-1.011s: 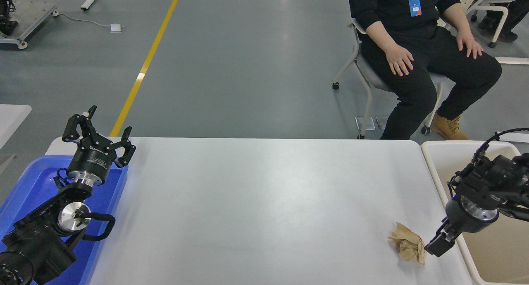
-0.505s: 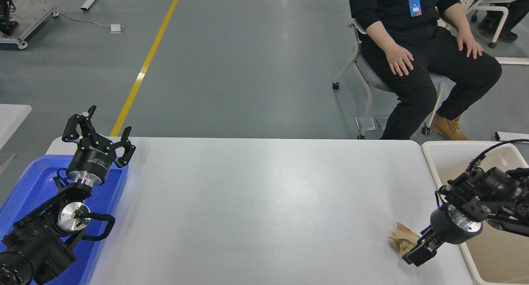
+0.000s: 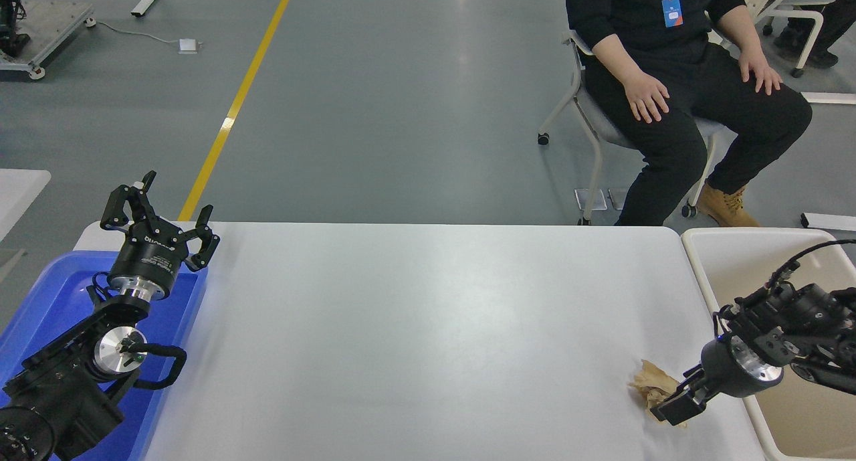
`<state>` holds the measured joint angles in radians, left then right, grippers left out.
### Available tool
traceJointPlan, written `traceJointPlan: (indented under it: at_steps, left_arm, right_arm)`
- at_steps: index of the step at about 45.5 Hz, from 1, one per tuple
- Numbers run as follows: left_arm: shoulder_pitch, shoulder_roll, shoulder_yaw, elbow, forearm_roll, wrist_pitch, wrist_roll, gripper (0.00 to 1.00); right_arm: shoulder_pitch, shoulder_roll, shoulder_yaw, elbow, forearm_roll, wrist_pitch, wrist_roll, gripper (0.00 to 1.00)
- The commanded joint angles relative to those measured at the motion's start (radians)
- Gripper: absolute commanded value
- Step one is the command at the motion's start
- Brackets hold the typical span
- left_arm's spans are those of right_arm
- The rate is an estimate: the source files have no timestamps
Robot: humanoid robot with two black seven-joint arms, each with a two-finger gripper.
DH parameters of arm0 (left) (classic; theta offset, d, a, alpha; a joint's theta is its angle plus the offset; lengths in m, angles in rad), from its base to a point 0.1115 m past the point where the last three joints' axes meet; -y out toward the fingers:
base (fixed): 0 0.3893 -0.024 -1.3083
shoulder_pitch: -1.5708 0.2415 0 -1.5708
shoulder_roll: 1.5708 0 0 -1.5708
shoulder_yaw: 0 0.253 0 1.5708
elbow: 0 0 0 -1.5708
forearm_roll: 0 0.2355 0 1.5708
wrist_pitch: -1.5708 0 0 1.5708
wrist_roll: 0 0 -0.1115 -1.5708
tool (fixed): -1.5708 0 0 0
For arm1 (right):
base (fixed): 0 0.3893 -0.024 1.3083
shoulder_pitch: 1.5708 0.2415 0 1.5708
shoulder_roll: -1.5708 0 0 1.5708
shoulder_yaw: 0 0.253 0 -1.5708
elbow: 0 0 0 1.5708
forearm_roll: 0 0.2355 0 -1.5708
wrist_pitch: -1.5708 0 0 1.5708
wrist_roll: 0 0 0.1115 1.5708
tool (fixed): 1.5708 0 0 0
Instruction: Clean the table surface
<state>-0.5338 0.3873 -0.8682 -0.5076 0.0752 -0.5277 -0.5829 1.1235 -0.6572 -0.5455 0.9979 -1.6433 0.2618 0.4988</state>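
Note:
The white table surface (image 3: 414, 327) fills the middle of the head view. A crumpled ball of tan paper (image 3: 647, 383) lies on it near the front right corner. My right gripper (image 3: 671, 409) comes in from the right edge and sits down on the paper's right side, covering part of it. It is open and does not grip the paper. My left gripper (image 3: 160, 210) is parked open and empty at the lower left, above the blue tray.
A blue plastic tray (image 3: 47, 300) lies at the table's left end under the left arm. A beige bin (image 3: 742, 247) stands off the right end. A person sits on a chair (image 3: 588, 113) beyond the far right corner, hands on thighs.
My right gripper has moved left and down from beside the bin onto the tan paper, now covering its right part. The paper has stayed in place. The left arm has not moved.

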Motion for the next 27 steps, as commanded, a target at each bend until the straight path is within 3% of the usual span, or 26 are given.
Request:
traceJointPlan:
  at_steps: [1, 11, 27]
  left_arm:
    - [0.000, -0.001, 0.000, 0.000, 0.000, 0.000, 0.000, 1.00]
    - [0.000, -0.001, 0.000, 0.000, 0.000, 0.000, 0.000, 1.00]
    - [0.000, 0.001, 0.000, 0.000, 0.000, 0.000, 0.000, 1.00]
  right_arm:
    - [-0.027, 0.002, 0.004, -0.018, 0.000, -0.016, 0.000, 1.00]
    - [-0.090, 0.031, 0.006, -0.102, 0.005, -0.082, 0.000, 1.00]
    - [-0.111, 0.037, 0.026, -0.111, 0.063, -0.085, 0.001, 0.99]
